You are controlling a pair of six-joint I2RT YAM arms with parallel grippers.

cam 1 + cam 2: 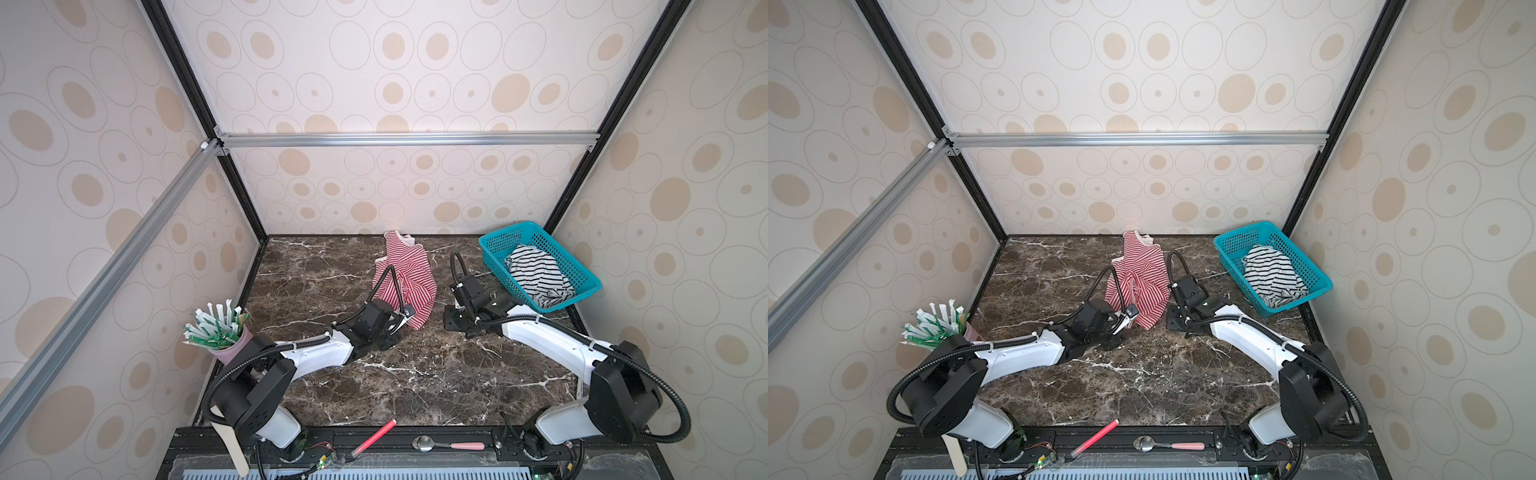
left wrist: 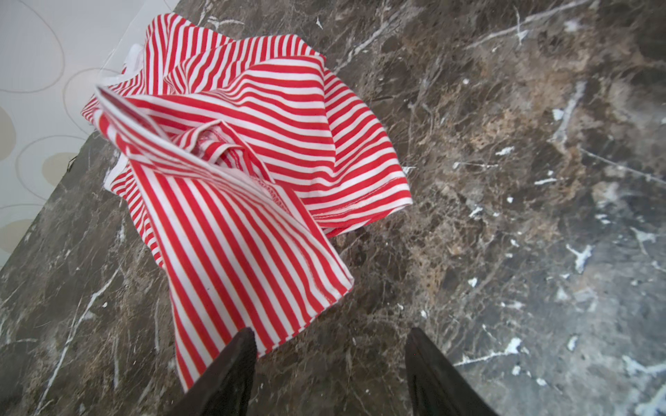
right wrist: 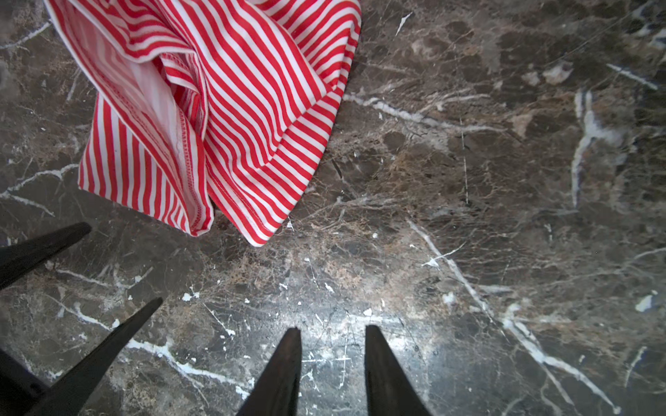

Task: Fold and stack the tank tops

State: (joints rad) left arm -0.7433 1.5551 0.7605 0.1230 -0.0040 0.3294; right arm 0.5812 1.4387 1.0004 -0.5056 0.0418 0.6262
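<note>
The red-and-white striped tank top lies crumpled on the marble table toward the back middle. The black-and-white striped tank top is bunched inside the teal basket. My left gripper is low over the table at the red top's near corner. Its jaws are open with only marble between them, and one finger overlaps the cloth's edge. My right gripper hovers just right of the red top's near hem. It is open by a narrow gap and holds nothing.
The teal mesh basket stands at the back right corner. A pink cup of wrapped sticks sits at the left edge. A red stick and a pink-handled spoon lie on the front rail. The left gripper's fingers show in the right wrist view.
</note>
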